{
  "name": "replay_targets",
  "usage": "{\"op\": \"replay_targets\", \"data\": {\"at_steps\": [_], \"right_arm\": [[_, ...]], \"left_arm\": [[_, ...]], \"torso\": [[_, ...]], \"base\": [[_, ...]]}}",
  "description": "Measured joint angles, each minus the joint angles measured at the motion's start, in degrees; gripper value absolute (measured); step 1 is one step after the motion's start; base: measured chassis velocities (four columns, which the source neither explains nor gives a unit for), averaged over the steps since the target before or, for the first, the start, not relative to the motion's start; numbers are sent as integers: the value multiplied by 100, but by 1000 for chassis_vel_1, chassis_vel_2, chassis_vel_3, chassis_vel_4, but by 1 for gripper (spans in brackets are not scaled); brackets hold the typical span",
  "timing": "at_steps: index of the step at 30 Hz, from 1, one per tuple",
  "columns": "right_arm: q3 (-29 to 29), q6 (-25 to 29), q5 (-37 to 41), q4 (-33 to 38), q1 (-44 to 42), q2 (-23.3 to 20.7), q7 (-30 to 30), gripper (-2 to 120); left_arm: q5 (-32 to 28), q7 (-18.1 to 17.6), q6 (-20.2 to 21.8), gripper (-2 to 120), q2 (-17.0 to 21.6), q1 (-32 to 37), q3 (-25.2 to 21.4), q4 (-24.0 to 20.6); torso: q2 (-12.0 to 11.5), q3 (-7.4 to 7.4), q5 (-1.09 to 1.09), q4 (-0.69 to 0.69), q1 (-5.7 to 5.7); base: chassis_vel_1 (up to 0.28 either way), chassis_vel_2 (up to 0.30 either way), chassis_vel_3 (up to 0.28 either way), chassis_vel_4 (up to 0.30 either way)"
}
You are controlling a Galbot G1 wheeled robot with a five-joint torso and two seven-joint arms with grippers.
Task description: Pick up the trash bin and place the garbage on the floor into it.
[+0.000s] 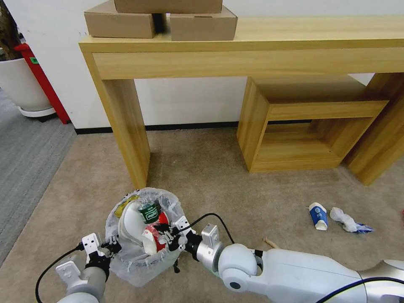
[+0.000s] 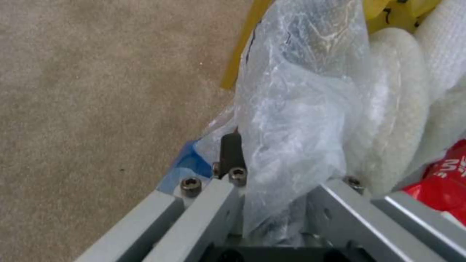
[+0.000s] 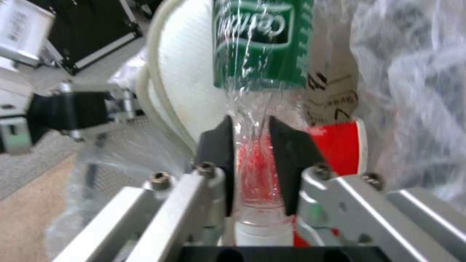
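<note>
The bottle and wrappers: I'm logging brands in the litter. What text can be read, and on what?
Bottle label, held by the right gripper: white script, "C'estbon".
Red wrapper: white letters, cut off, unreadable.
Cup on the floor: print too small.
Card behind the bottle: small print, blurred.

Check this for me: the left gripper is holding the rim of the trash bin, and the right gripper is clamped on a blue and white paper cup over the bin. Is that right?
Not quite. The right gripper is clamped on the green-labelled clear bottle, as the right wrist view shows. The blue and white paper cup lies on the floor. The rest holds: the left gripper holds the trash bin by its rim.
</note>
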Motion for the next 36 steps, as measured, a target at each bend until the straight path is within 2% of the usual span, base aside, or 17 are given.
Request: {"op": "replay_targets", "data": {"at_steps": [2,3,6,7,10,11,13,15,16,18,20,24,36], "right_arm": [[19,47,-5,29,-5,-21,-57,30],[19,47,-5,29,-5,-21,-57,30],[45,99,-14,95,-24,-82,-136,48],[45,99,-14,95,-24,-82,-136,48],[66,128,-31,152,-34,-127,-186,62],[66,128,-31,152,-34,-127,-186,62],[93,149,-44,183,-37,-143,-204,72],[113,161,-47,201,-42,-149,-211,76],[168,176,-50,237,-58,-158,-223,82],[231,198,-51,266,-79,-162,-240,86],[580,289,-32,384,-190,-164,-296,97],[884,322,34,560,-260,-217,-405,100],[630,371,-86,521,-373,-197,-413,100]], "left_arm": [[4,0,0,0,-5,-16,5,13],[4,0,0,0,-5,-16,5,13],[4,0,0,0,-7,-32,7,20],[4,0,0,0,-7,-32,7,20],[5,-5,1,0,-12,-33,2,29],[5,-5,1,0,-12,-33,2,29],[6,-7,3,0,-12,-34,-6,29],[5,-8,4,0,-12,-34,-10,30],[5,-9,5,0,-11,-31,-19,31],[6,-10,5,0,-9,-31,-25,39],[7,-14,8,0,0,-25,-34,66],[8,-19,11,0,23,-22,-66,72],[18,-25,12,0,-57,-1,-94,18]], "torso": [[0,0,0,0,0],[0,0,0,0,0],[0,0,0,0,0],[0,0,0,0,0],[0,0,0,0,0],[0,0,0,0,0],[0,0,0,0,0],[0,0,0,0,0],[0,0,0,0,0],[0,0,0,0,0],[0,0,0,0,0],[0,0,0,0,0],[0,0,0,0,0]], "base": [[0,0,0,0],[0,0,0,0],[0,0,0,0],[0,0,0,0],[0,0,0,0],[0,0,0,0],[0,0,0,0],[0,0,0,0],[0,0,0,0],[0,0,0,0],[0,0,0,0],[0,0,0,0],[0,0,0,0]]}}
